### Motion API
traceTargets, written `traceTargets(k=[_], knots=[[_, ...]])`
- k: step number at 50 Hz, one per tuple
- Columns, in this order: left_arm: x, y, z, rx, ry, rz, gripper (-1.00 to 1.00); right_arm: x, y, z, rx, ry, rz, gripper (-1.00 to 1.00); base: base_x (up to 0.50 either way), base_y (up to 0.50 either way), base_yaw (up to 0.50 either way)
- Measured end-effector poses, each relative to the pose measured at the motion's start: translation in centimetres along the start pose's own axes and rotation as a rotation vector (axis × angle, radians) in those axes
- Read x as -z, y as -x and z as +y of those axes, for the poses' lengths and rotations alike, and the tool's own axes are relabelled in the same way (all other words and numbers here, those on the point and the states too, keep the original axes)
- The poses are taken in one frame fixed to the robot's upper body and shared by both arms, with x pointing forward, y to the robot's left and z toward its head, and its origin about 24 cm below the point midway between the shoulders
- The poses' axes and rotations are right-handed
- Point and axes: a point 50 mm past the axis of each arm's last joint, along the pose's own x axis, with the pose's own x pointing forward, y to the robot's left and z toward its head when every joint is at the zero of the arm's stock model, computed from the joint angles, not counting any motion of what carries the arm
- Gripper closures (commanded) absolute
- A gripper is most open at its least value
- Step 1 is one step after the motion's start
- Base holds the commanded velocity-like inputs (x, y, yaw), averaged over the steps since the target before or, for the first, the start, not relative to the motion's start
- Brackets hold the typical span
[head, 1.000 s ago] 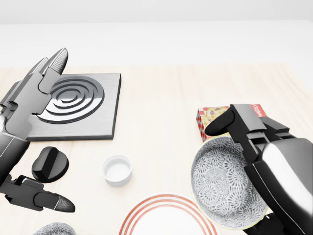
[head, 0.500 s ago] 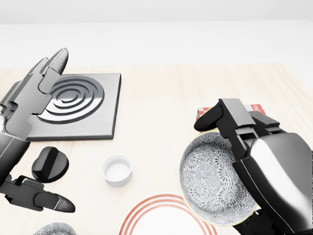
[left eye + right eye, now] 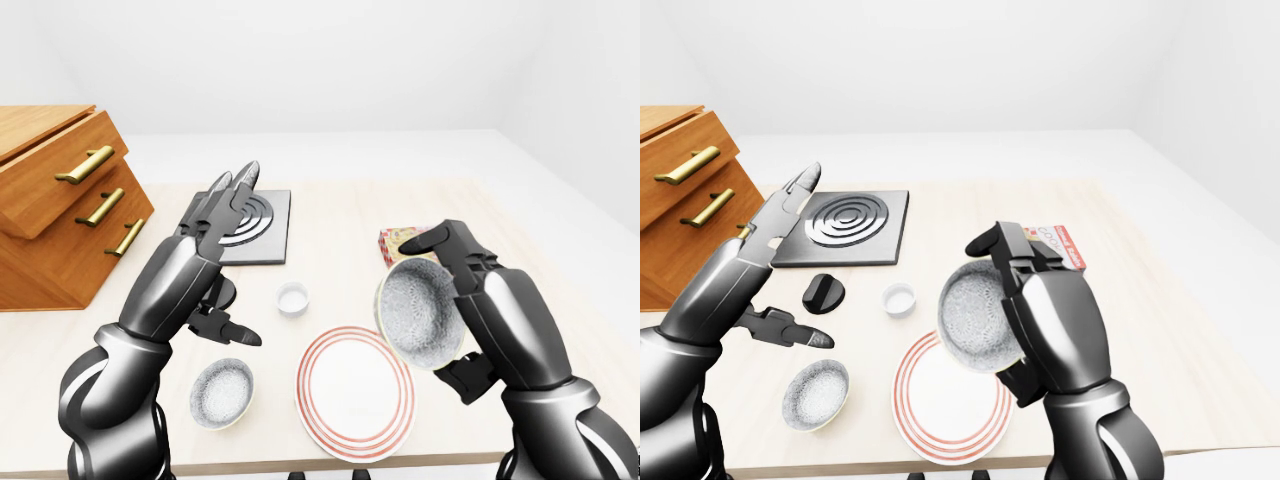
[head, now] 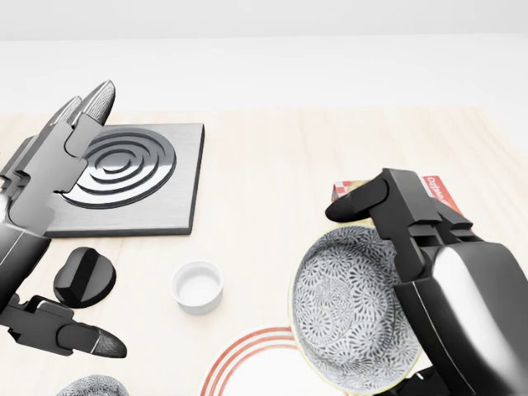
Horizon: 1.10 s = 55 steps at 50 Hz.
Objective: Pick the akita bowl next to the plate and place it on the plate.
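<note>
My right hand (image 3: 445, 312) is shut on the akita bowl (image 3: 416, 308), a grey-patterned bowl with a pale rim. It holds the bowl tilted on its side, its opening turned to the left of the left-eye view. The bowl hangs in the air over the right edge of the white plate (image 3: 345, 400) with red rings, which lies on the table near the bottom of that view. My fingers lie over the bowl's top rim and the thumb sits below, at its lower right. At the left, my left hand (image 3: 240, 258) hovers open and empty above the table.
A second patterned bowl (image 3: 222, 392) lies left of the plate. A small white cup (image 3: 293, 297), a black knob (image 3: 824, 290) and a grey burner plate (image 3: 855, 225) stand above them. A red box (image 3: 1065, 243) sits behind my right hand. A wooden drawer cabinet (image 3: 60, 200) stands at far left.
My right hand has carried the bowl leftward, from beside the plate to over its right edge, and tipped it further. The left hand has not moved.
</note>
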Motion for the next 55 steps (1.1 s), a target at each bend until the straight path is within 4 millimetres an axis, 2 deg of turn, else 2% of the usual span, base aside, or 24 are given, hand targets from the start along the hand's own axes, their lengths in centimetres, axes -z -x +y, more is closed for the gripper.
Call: traceTargets(k=[7,26,55], knots=[[0.0,0.0,0.0,0.000,0.000,0.000,-1.00,0.3,0.3,0.1,0.033,-0.092,0.068,1.00,0.00,0.00,0.00],[0.1,0.0,0.0,0.001,-0.001,0.004,-1.00,1.1,0.8,0.3,0.019,-0.080,0.122,1.00,0.00,0.00,0.00],[0.2,0.0,-0.1,0.003,-0.001,0.010,-1.00,1.8,3.4,2.4,-0.128,-0.212,0.199,1.00,0.00,0.00,0.00]])
